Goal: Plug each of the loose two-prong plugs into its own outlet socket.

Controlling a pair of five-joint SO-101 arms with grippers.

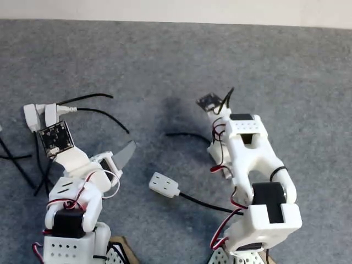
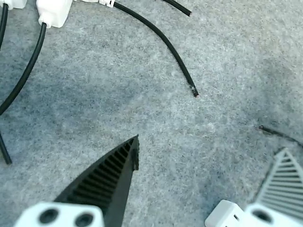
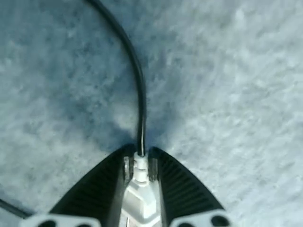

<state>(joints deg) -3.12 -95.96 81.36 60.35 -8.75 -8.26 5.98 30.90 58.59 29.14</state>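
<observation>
A white outlet socket [image 1: 164, 185] lies between the two arms, its black cord running off toward the right arm's base. One corner of that socket [image 2: 227, 215] sits just beside my left gripper [image 2: 208, 146], which is open over bare carpet with nothing between its fingers [image 2: 111, 177]. My right gripper [image 3: 140, 156] is shut on a white two-prong plug [image 3: 138, 194], low over the carpet. The plug's black cord [image 3: 140, 109] leads straight away from the fingertips. From above, the right arm [image 1: 250, 148] covers the plug, and the cord [image 1: 184, 135] trails to the left.
Two more white plug or socket bodies [image 1: 43, 115] with black cords lie together at the far left; I cannot tell how they join. A loose cord end [image 2: 194, 93] lies ahead of the left gripper. Grey carpet covers the whole table.
</observation>
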